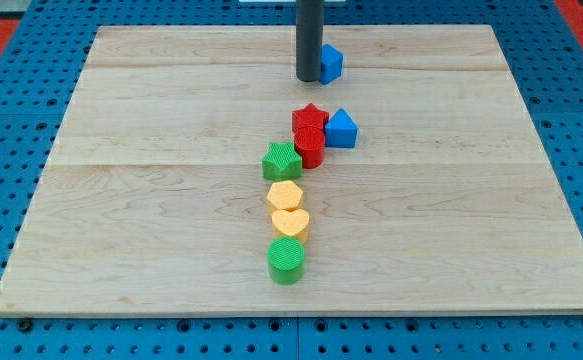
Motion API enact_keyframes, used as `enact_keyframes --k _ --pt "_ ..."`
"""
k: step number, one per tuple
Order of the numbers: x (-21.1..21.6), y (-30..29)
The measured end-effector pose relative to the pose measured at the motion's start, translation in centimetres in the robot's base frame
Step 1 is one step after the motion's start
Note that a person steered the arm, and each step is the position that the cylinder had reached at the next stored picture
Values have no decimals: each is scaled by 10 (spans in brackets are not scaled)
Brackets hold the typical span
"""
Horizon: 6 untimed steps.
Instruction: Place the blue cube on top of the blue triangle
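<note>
The blue cube (331, 63) sits near the board's top middle. My tip (308, 78) stands right against the cube's left side, and the dark rod rises out of the view's top. The blue triangle (341, 129) lies below the cube, toward the board's middle, about a block's length away from it. The triangle touches the red star's right side.
A red star (310, 118) and a red cylinder (309, 147) sit left of the triangle. A green star (282, 161), a yellow hexagon (285, 196), a yellow heart (291, 223) and a green cylinder (286, 261) run downward in a column. The wooden board (121, 200) lies on a blue pegboard.
</note>
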<state>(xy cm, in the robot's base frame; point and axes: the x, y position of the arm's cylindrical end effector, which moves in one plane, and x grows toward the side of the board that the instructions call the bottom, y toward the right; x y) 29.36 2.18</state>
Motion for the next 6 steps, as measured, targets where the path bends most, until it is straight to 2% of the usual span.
enact_keyframes --k 1,2,3,4,5,6 --pt "-10 -6" --pt "-34 -45" --pt "-92 -70" --pt "-101 -53" --pt "-61 18" --pt "-30 33"
